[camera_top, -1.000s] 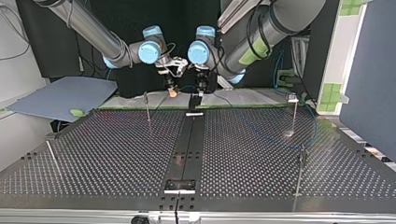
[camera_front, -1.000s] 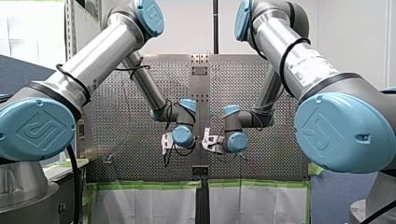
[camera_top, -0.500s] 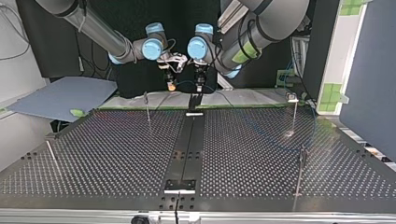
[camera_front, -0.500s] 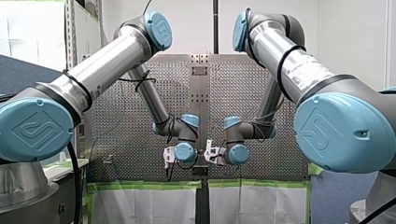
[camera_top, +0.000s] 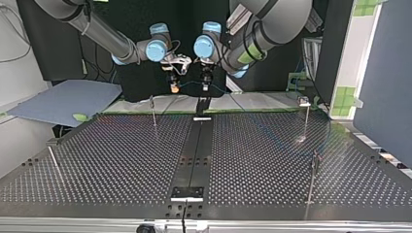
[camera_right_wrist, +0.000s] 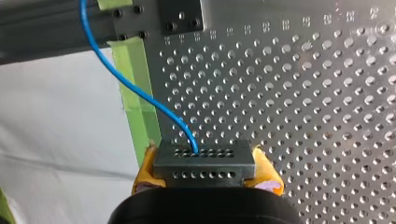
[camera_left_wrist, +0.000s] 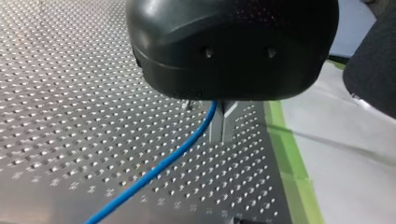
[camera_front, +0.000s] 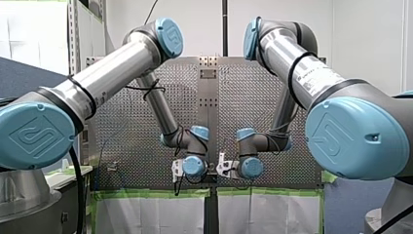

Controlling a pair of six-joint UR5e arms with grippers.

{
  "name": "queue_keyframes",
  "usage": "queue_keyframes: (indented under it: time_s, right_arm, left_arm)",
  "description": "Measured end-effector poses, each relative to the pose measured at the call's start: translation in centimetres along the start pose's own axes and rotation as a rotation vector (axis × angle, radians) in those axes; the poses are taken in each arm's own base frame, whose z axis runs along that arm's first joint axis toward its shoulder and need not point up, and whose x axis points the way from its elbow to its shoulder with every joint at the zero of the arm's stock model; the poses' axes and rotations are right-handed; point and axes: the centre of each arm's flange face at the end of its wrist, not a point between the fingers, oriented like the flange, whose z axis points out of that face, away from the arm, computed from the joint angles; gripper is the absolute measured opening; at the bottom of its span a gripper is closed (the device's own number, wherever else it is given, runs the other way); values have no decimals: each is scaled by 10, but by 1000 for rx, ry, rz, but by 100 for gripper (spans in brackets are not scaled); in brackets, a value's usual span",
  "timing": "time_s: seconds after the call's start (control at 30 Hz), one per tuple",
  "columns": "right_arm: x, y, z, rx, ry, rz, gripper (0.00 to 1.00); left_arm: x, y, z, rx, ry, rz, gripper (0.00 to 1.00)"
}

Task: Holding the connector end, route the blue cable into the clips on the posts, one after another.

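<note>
The big perforated table point(camera_top: 121, 160) lies open under the top view, and both arms hang high over its far edge, near the dark centre strip. My left arm point(camera_front: 112, 73) and my right arm point(camera_front: 302, 63) fold in so their wrists sit side by side, close but apart. I judge that keeps a short, controlled run of cable between them before the next clip.

The thin posts point(camera_top: 153, 110) stand well apart across the table, and I can make out the blue cable running by way of those on the right, so the routing looks already begun.

My right gripper point(camera_right_wrist: 205, 164) clamps its yellow pads point(camera_right_wrist: 267, 173) on both sides of the connector point(camera_right_wrist: 204, 154), a small grey metal block with rows of holes.

My left gripper point(camera_left_wrist: 222, 137) has its metal fingers pressed together on the blue cable point(camera_left_wrist: 159, 170), likely as a guide.

The cable is thin, smooth and bright blue. It leaves the top of the connector and arcs back over the green tape point(camera_right_wrist: 135, 74) at the table edge, slack and softly curved.
</note>
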Motion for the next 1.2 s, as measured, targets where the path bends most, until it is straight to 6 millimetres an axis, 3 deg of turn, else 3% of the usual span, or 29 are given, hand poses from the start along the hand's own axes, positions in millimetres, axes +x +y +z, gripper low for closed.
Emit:
queue_keyframes:
  time_s: [0.3, 0.67, 0.87, 1.2]
  right_arm:
    - [4, 7, -5, -13, 2, -15, 0]
    - [29, 24, -32, -45, 21, -4, 0]
    - [42, 35, -51, -69, 26, 3, 0]
    - [30, 59, -71, -118, -12, -17, 0]
  left_arm:
    - [6, -15, -6, 28, 7, 8, 0]
    - [35, -54, -17, 49, 57, 19, 0]
    - [24, -78, -14, 61, 37, -20, 0]
    - [-4, -106, 2, 80, -41, -94, 0]
